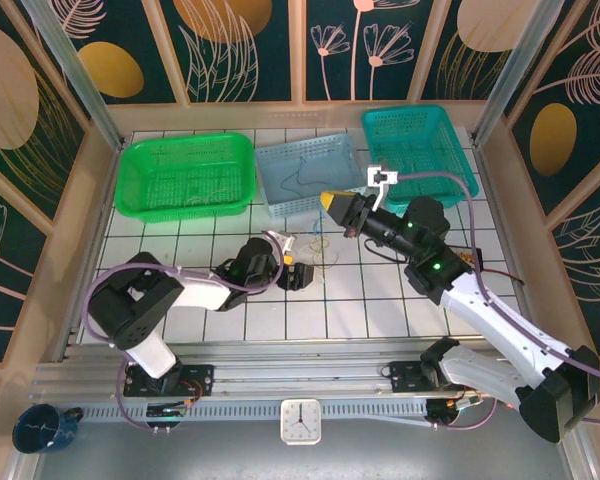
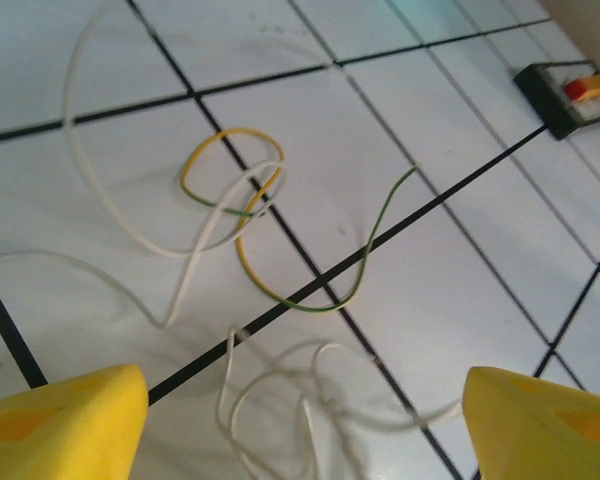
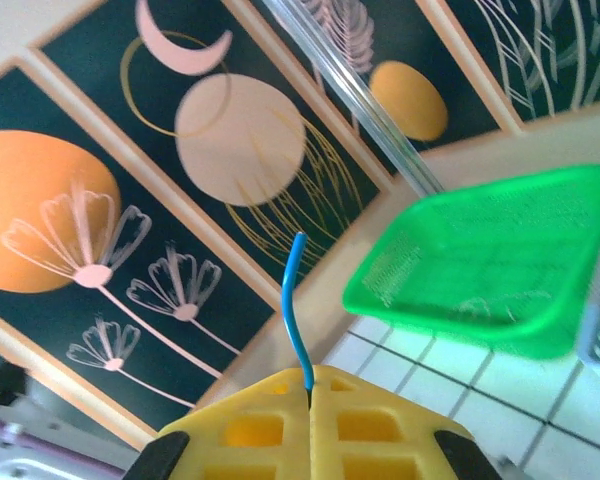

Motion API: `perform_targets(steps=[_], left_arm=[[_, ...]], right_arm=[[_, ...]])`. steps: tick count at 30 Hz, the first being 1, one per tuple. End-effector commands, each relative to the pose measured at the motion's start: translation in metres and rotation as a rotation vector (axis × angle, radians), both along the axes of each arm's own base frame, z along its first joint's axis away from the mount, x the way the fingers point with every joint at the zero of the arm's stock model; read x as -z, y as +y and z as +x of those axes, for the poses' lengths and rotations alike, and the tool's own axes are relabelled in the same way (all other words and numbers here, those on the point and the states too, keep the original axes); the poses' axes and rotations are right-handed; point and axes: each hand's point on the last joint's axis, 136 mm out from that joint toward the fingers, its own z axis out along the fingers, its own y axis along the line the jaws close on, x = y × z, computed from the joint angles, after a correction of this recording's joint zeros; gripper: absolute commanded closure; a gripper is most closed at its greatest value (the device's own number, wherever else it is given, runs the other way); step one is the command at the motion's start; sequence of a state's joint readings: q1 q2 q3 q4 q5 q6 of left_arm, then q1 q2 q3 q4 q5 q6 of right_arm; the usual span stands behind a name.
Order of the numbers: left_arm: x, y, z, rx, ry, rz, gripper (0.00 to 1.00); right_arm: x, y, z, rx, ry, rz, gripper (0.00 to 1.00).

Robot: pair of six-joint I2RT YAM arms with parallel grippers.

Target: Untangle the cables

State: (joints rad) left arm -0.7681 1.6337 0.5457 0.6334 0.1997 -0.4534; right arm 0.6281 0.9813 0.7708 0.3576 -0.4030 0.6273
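Note:
The cables lie as a small tangle on the white tiles just right of my left gripper. In the left wrist view a yellow-green cable loops through a long whitish cable. A coil of whitish cable lies between the wide-apart yellow fingertips of the left gripper, which is open and holds nothing. My right gripper hovers above the tangle near the baskets. In the right wrist view this gripper is shut on a thin blue cable that sticks up from between the pads.
A green basket, a light blue basket with thin wire in it, and a teal basket line the far edge. A small black block with a red-orange top sits on the tiles beyond the tangle.

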Motion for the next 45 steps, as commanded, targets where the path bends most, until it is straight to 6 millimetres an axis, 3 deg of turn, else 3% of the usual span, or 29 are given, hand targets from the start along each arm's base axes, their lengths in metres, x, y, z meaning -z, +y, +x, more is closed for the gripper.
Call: perform_targets(steps=[1,6,11,21,29,34,40,45], left_arm=[[-0.01,0.008,-0.007,0.005,-0.02,0.009,0.14],[-0.026,0.015,-0.016,0.023,-0.054,-0.005,0.1],[-0.047,0.013,-0.022,0.059,-0.1,-0.039,0.07],[-0.089,-0.01,-0.001,0.065,-0.182,-0.132,0.1],[-0.096,-0.032,0.017,0.081,-0.197,-0.158,0.22],[-0.084,-0.03,0.022,0.049,-0.195,-0.148,0.35],[-0.056,-0.017,0.015,0.02,-0.164,-0.123,0.66],[-0.036,-0.008,0.007,0.01,-0.131,-0.103,0.68]], right_arm=[[0.01,-0.007,0.005,0.048,-0.016,-0.012,1.0],[0.041,-0.005,0.006,0.037,0.041,-0.04,1.0],[0.058,-0.002,0.005,0.022,0.074,-0.052,1.0],[0.054,0.008,-0.006,-0.028,0.077,-0.039,1.0],[0.04,0.026,-0.024,-0.081,0.048,-0.034,1.0],[0.02,0.03,-0.031,-0.098,0.019,-0.015,1.0],[-0.037,0.019,-0.038,-0.082,-0.08,0.046,1.0],[-0.087,0.004,-0.039,-0.041,-0.172,0.1,1.0]])
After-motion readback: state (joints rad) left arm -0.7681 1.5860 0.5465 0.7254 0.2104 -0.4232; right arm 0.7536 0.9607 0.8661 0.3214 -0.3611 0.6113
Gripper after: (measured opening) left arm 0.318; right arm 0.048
